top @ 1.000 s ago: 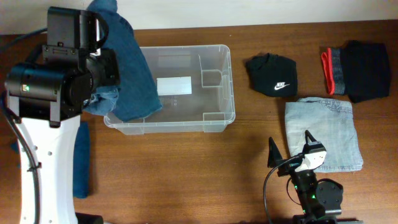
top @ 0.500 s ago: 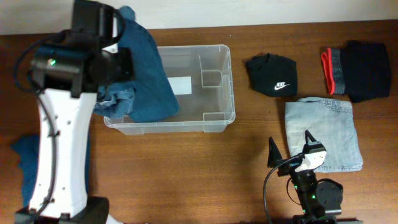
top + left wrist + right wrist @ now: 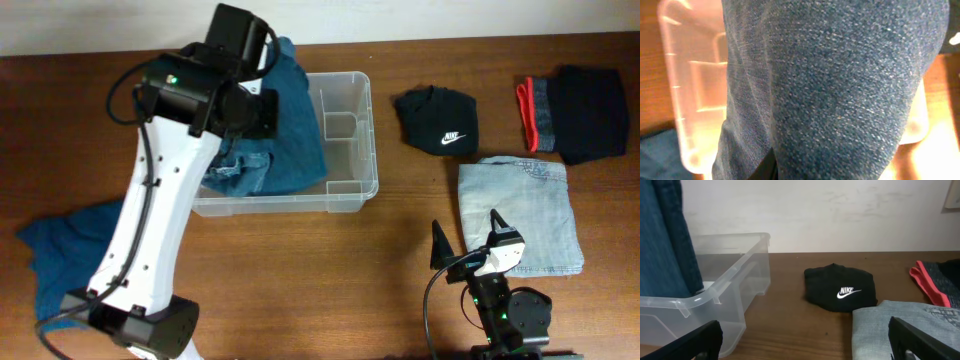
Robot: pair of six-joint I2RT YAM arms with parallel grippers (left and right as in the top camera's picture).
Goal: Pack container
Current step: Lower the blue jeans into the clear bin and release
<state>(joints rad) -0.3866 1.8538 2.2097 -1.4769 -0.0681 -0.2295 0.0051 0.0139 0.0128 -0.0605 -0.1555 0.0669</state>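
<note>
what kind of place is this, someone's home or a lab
Probably a robot lab or test bench, not a home: a white robot arm standing at a wooden table, with folded clothes laid out neatly beside a clear container for packing.

Even light, mostly sharp.
Your overhead view shows soft shadows; in your left wrist view, glare washes the container (image 3: 690, 85) pale behind grainy jeans (image 3: 840, 85).

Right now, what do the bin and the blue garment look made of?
Container: clear glossy rigid plastic, probably; table shows through its walls. Blue garment: denim, matte; speckled twill weave in the left wrist view.
</note>
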